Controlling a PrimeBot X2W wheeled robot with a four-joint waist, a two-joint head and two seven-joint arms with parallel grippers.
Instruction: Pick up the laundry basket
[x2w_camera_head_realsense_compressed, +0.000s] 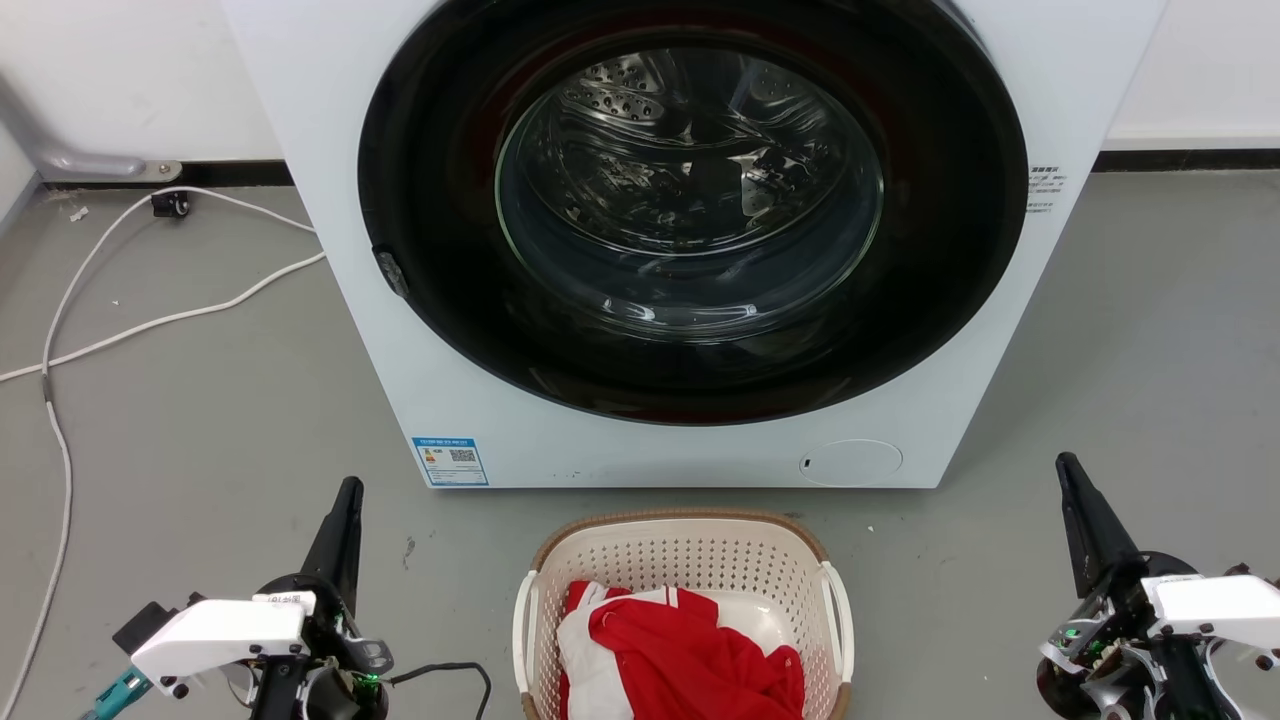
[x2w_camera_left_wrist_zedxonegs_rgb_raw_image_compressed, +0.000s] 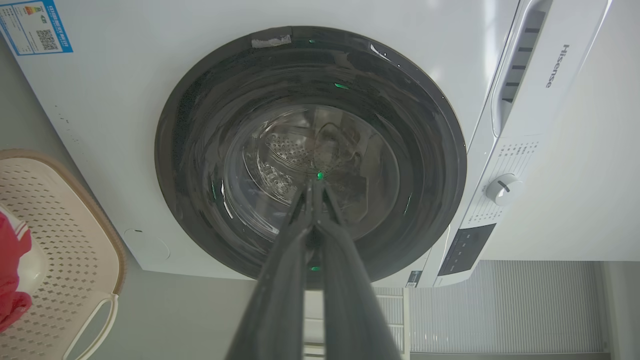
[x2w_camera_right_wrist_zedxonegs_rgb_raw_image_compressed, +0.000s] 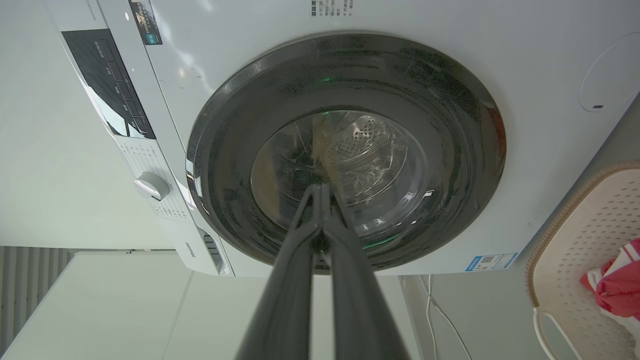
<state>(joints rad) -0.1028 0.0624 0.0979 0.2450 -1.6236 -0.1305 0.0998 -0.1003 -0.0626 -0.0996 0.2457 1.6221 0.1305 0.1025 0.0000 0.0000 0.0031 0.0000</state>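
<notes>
The laundry basket (x2w_camera_head_realsense_compressed: 680, 565), cream with perforated walls, a brown rim and white side handles, stands on the floor at the bottom centre of the head view, holding red and white cloth (x2w_camera_head_realsense_compressed: 680, 650). Its edge also shows in the left wrist view (x2w_camera_left_wrist_zedxonegs_rgb_raw_image_compressed: 60, 240) and the right wrist view (x2w_camera_right_wrist_zedxonegs_rgb_raw_image_compressed: 590, 235). My left gripper (x2w_camera_head_realsense_compressed: 348, 492) is at the lower left, well to the basket's left, fingers pressed together and empty. My right gripper (x2w_camera_head_realsense_compressed: 1066, 468) is at the lower right, well clear of the basket, shut and empty too. Both point up toward the washing machine.
A white front-loading washing machine (x2w_camera_head_realsense_compressed: 660, 240) with a round dark glass door stands just behind the basket. White cables (x2w_camera_head_realsense_compressed: 150, 320) trail over the grey floor at left. Bare floor lies on both sides of the basket.
</notes>
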